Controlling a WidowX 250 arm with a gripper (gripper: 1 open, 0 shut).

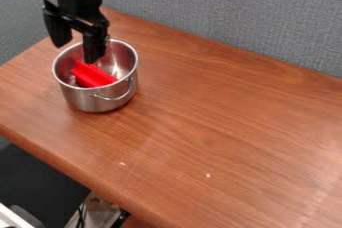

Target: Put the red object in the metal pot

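Fingers (78, 44) wide apart above metal pot (98, 96), holding nothing, red object (94, 75) inside pot

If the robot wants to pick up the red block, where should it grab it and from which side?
I'd come from straight above, because the pot's wall rings the red block. Grip around its middle, with one finger on each long side, since it's long and narrow. It seems to lie slantwise, so the tool should probably turn to match.
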